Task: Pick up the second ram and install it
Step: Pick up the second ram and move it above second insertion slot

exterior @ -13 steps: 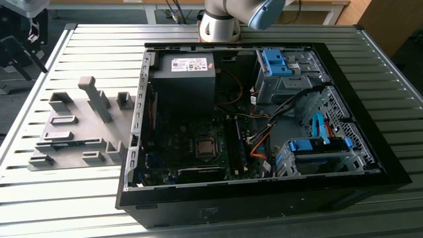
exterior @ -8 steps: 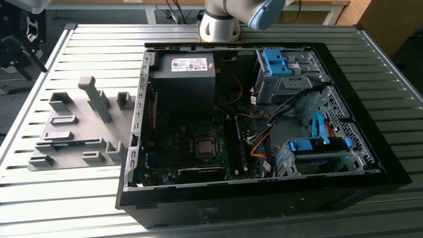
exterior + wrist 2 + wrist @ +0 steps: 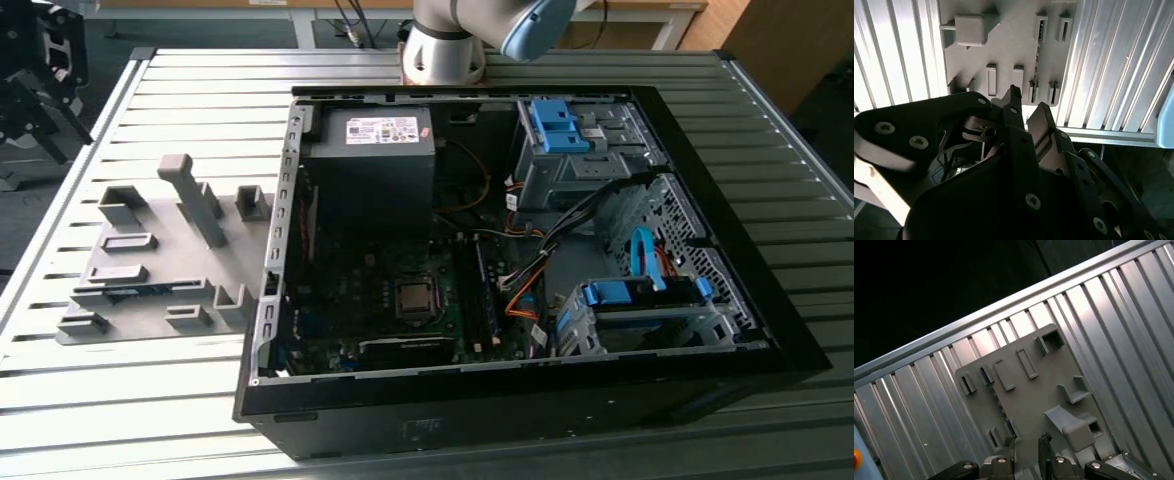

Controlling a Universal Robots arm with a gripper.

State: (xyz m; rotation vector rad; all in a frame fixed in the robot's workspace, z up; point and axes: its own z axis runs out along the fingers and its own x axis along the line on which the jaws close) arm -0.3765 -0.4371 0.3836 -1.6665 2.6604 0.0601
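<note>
Overall, the scene is metal and matte plastic. A table point(image 3: 134, 400) of ribbed silvery aluminium slats carries a black steel computer case point(image 3: 787, 340), lying open on its side. Inside it sit a boxy dark power supply point(image 3: 374, 150) with a white label, perforated grey drive cages with glossy blue plastic clips point(image 3: 561, 125), a green-black board with a square processor socket point(image 3: 416, 297), and loose orange and black cables point(image 3: 527, 290).

Toward the exterior view's left of the case lies a flat grey fixture plate point(image 3: 160, 265), matte and moulded, with small rectangular sockets and blocky upright posts. The second ram point(image 3: 138, 290) rests in that plate's holders: a thin blue-green strip, seen edge-on as a dark line in both wrist views point(image 3: 1004, 412) point(image 3: 1037, 60).

The gripper point(image 3: 1027, 440) hangs above the plate, apart from it. Its fingers point(image 3: 1014, 107) are black, angular and bolted with bright screws. They stand slightly parted with nothing between them, the tips close to one end of the stick in the first wrist view.

The arm's pale cylindrical base point(image 3: 441, 50) stands at the table's far edge. Beyond it are dark floor and light wooden furniture point(image 3: 767, 40).
</note>
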